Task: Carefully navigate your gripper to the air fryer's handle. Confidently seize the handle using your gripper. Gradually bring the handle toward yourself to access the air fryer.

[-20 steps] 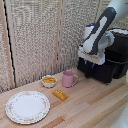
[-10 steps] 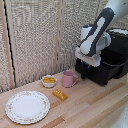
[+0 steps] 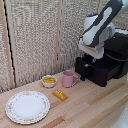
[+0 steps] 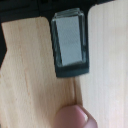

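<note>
The black air fryer [image 3: 119, 47] stands at the exterior view's right, its drawer [image 3: 104, 73] drawn partway out toward the left. My gripper [image 3: 89, 61] hangs down at the drawer's front end, open above the handle [image 3: 84, 68], which shows below the white tool there. In the wrist view the handle [image 4: 70, 42] fills the middle as a black bar with a greyish glossy face, over the wooden table. My fingers do not show clearly in the wrist view.
A pink mug [image 3: 68, 79] stands just left of the drawer front and also shows as the mug's rim [image 4: 75, 116]. Further left are a small bowl [image 3: 49, 80], a yellow block [image 3: 60, 94] and a floral plate [image 3: 27, 106]. A slatted screen stands behind.
The gripper has risen, and the drawer front has shifted slightly toward the exterior view's left. The mug, bowl and plate have stayed put.
</note>
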Motion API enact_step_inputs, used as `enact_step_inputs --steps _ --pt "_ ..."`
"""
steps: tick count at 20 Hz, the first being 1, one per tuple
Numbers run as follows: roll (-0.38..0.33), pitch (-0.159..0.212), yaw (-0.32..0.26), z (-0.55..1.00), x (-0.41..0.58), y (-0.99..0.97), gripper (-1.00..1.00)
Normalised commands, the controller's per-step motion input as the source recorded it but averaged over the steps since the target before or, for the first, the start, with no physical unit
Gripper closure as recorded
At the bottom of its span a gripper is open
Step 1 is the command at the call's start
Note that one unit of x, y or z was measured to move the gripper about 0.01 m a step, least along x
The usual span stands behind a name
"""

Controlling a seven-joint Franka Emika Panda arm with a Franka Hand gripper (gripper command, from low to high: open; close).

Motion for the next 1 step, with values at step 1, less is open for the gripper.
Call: enact_step_inputs --steps 1 --pt "-0.048 0.024 0.016 0.83 0.02 0.0 -1.0"
